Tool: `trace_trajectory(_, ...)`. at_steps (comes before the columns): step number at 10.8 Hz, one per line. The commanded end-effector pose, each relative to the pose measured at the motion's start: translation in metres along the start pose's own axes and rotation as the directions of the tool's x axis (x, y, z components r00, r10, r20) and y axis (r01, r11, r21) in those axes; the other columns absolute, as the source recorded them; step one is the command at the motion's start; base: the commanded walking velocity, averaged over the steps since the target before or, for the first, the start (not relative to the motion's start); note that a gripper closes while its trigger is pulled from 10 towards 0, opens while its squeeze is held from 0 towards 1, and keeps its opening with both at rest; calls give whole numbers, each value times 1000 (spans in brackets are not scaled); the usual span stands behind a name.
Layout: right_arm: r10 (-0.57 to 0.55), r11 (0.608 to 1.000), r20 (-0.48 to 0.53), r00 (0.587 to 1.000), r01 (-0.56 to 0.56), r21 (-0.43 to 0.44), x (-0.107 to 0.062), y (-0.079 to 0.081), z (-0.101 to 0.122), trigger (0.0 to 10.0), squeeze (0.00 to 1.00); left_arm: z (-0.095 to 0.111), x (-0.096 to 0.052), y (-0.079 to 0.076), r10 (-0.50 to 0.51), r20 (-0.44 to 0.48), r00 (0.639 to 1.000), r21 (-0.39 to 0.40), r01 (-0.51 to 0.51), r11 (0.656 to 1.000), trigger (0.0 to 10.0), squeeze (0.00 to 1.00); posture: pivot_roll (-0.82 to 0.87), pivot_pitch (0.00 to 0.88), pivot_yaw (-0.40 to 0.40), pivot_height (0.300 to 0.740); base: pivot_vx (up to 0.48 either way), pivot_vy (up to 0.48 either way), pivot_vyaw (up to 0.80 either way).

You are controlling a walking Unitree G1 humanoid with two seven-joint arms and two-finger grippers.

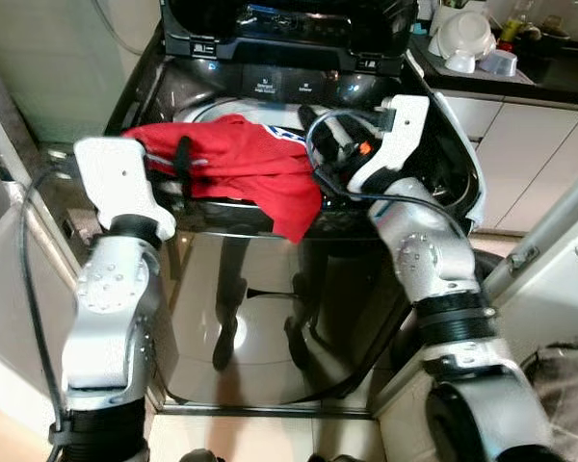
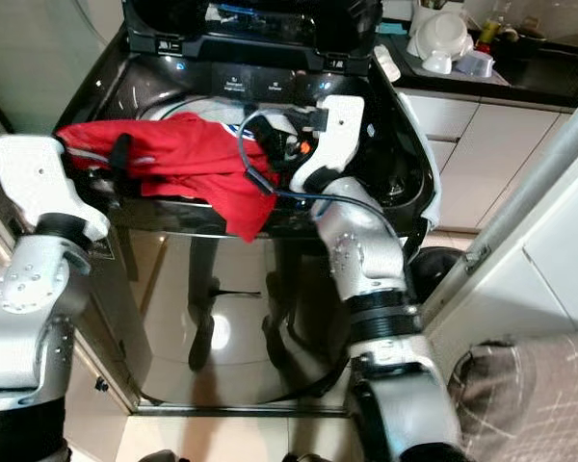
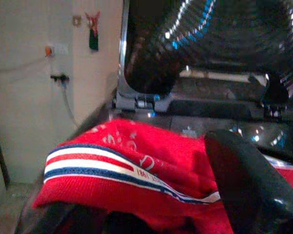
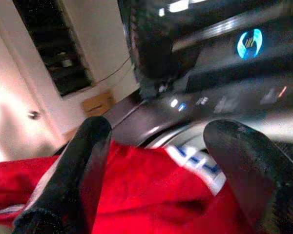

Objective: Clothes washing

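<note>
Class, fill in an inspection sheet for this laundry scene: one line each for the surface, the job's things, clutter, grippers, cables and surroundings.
Surface: glossy dark top of the washing machine, its lid raised; the front panel reflects the robot.
Job's things: red garment with a white and blue stripe lies across the drum opening, one corner hanging over the front edge.
Clutter: nothing seen on the machine itself.
Grippers: left gripper is closed on the garment near its left side; right gripper is open, its fingers astride the garment's right part.
Cables: blue cable loops beside the right wrist; a black one runs along the left arm.
Surroundings: white bowls on a dark counter to the right, white cabinets below.
</note>
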State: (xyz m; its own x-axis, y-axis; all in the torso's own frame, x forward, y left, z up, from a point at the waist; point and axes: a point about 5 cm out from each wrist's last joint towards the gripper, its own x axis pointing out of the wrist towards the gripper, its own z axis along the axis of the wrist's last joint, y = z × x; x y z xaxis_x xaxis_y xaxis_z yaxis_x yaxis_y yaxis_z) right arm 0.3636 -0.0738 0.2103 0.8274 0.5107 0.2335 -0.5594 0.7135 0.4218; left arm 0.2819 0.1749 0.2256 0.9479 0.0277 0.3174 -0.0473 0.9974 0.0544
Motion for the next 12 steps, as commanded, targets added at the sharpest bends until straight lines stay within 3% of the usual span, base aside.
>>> trace_trajectory(1,9,998,-1,1000,-9,57,3,0,4,10000,0,13,2,0,14,69,998,35,-16,999,10000,0,23,0,-95,740,0,0,0)
trace_trajectory(3,71,992,-25,997,-68,109,15,11,3,10000,0,24,3,4,50,118,992,96,-62,993,10000,0,49,0,-114,740,0,0,0)
trace_trajectory(4,82,991,-23,996,-79,110,17,13,6,10000,0,12,5,-3,-3,56,998,85,-2,996,10000,1000,53,0,-117,740,0,0,0)
trace_trajectory(6,101,985,-17,995,-98,140,17,16,9,10000,0,8,17,-2,-15,13,1000,-111,16,994,10000,1000,30,0,-105,740,0,0,0)
trace_trajectory(7,132,967,-4,991,-128,221,16,19,14,10000,0,26,30,7,-3,68,998,-160,14,987,10000,1000,16,0,-98,740,0,0,0)
trace_trajectory(8,223,931,-18,975,-207,302,14,28,13,10000,0,45,41,12,-26,125,992,-146,44,988,10000,1000,6,0,-89,740,0,0,0)
trace_trajectory(9,276,915,-31,961,-253,315,12,34,11,10000,0,50,45,14,-33,137,990,-133,52,990,10000,1000,5,0,-87,740,0,0,0)
trace_trajectory(11,322,890,-88,943,-270,366,14,45,-9,10000,0,44,46,14,-56,90,994,-103,65,992,10000,1000,6,0,-87,740,0,0,0)
trace_trajectory(12,364,849,-110,925,-281,447,21,59,-19,10000,0,43,46,11,-70,82,994,-134,80,988,10000,1000,9,0,-90,740,0,0,0)
